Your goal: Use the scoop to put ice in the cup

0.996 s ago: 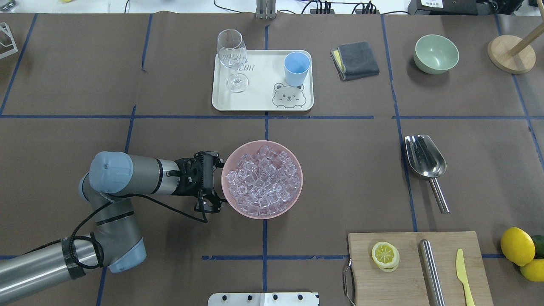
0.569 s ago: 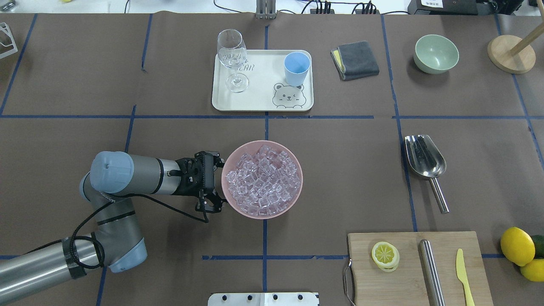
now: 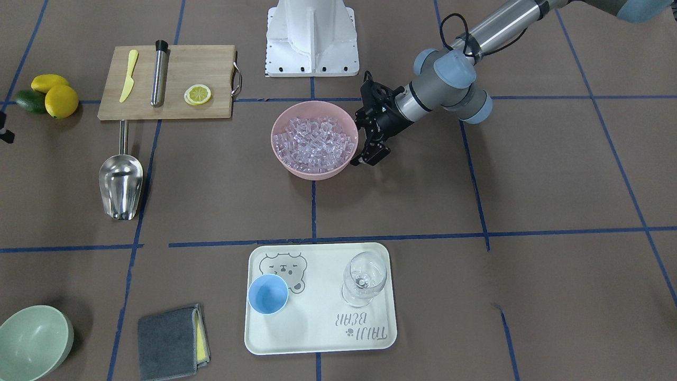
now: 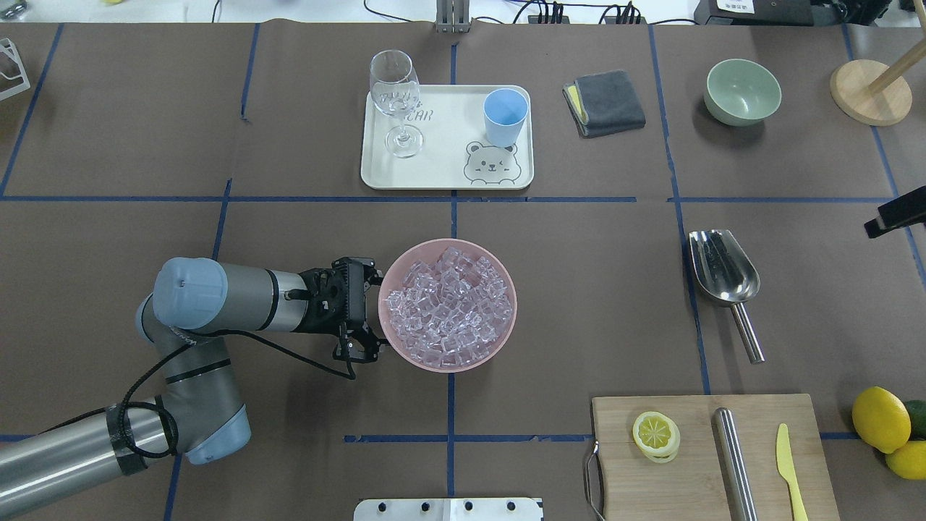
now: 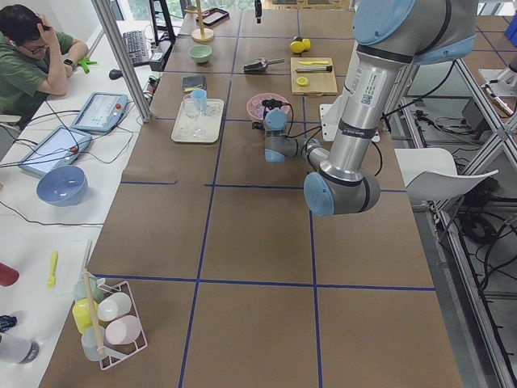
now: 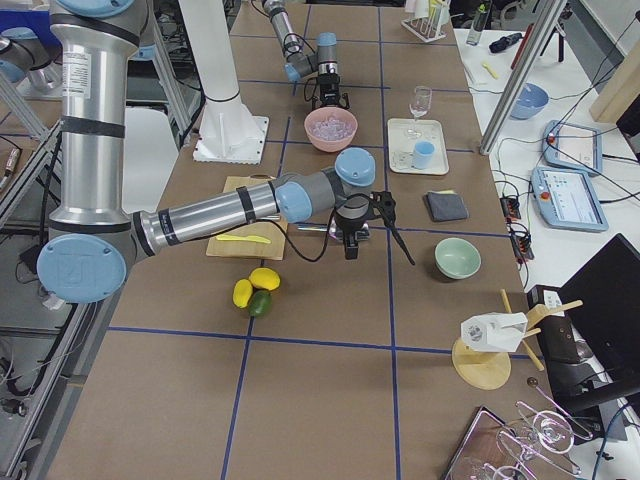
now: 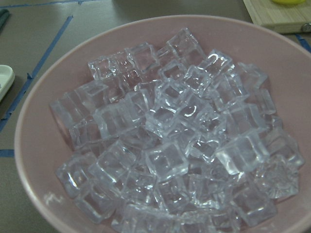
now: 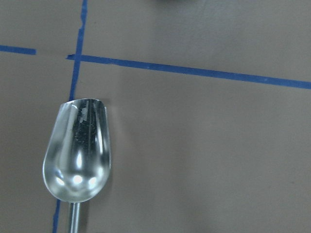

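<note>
While the left tool (image 3: 363, 135) stays at the pink bowl (image 3: 312, 174), the front view shows it at the bowl's 3 o'clock side. Its fingers are spread wide and hold nothing. The ice (image 3: 316, 142) fills the bowl. The scoop (image 3: 121, 185) lies alone at 9 o'clock on the counter (image 3: 529, 185). The blue cup (image 3: 268, 294) stands on the tray (image 3: 317, 328) at 6 o'clock, and I see no ice in it.

From overhead, something is new. A dark bit of the right tool (image 4: 893, 218) now pokes in at the 3 o'clock edge, where nothing was a moment ago. The bowl has slid a tiny bit away from the left tool. I think the right arm is coming for the scoop, so scooping has not begun.

In the left side view the big near arm fills the upper right, and the bowl and cup are very small.

In the right side view the right tool hangs over the scoop and hides most of it.

The left wrist view shows mostly ice and bowl, with no fingers.

The right wrist view shows the scoop's pan at 8 o'clock, with its handle cut off at the bottom. No fingers show, but the right tool is wide open.
</note>
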Motion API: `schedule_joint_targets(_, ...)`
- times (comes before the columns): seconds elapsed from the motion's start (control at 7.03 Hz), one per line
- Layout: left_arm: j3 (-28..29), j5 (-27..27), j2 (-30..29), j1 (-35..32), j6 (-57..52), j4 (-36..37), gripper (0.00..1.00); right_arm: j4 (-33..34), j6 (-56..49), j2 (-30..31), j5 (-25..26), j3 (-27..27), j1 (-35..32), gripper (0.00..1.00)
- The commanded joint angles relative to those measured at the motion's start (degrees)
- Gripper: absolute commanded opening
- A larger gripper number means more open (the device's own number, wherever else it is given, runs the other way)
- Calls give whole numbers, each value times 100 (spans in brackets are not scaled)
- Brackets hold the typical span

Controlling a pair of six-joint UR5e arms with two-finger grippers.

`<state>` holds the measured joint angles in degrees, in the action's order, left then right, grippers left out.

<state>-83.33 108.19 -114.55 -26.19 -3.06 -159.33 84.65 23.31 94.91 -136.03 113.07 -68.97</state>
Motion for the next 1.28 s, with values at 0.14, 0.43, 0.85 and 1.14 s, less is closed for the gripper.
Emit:
schedule_joint_targets(0.14,-26,0,-6,0,-19,-10,100,-1067,2132,176,777,286,1443,100)
schedule_joint_targets(0.43,-26,0,-6,0,-46,-10,100,-1801,3123,431,1471,277,2410,100)
schedule_joint_targets(0.85,-26,0,3,0,-54,-1,100,-1811,3373,485,2009,216,3125,100)
schedule_joint_targets(1.14,-26,0,3,0,-54,-1,100,-1820,3373,476,2027,76,3310,92)
